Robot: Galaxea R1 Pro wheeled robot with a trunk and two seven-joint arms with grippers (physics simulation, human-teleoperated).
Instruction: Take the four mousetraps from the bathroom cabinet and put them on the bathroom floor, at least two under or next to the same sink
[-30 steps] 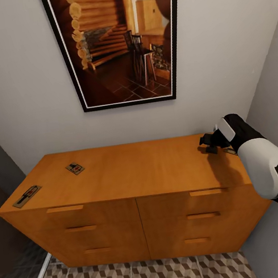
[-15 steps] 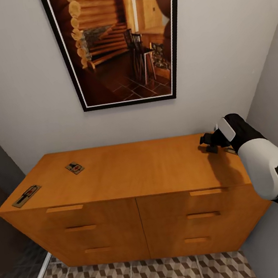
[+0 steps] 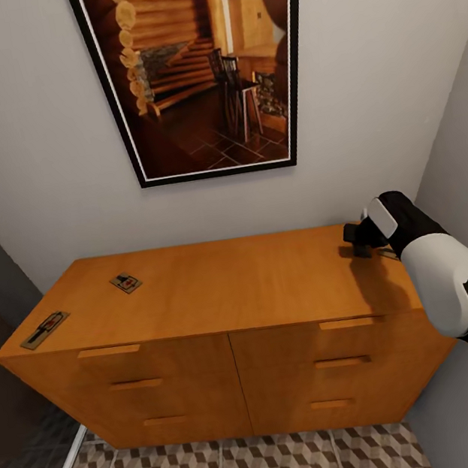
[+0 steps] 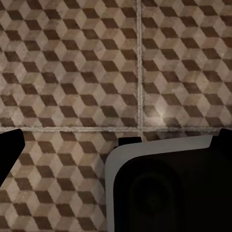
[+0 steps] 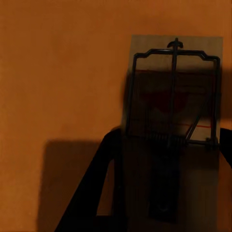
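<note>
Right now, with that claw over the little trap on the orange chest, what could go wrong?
The mousetrap lies flat on the cabinet top, so the right claw might slide over it or nudge it instead of lifting it. It also sits near the cabinet's right end, so a push could send it off the edge. Two other mousetraps lie far to the left, a long reach for this arm.

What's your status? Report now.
Right end effector low over a mousetrap on the cabinet, grip state unclear. Two more mousetraps wait at its far end. Nothing blocking.
</note>
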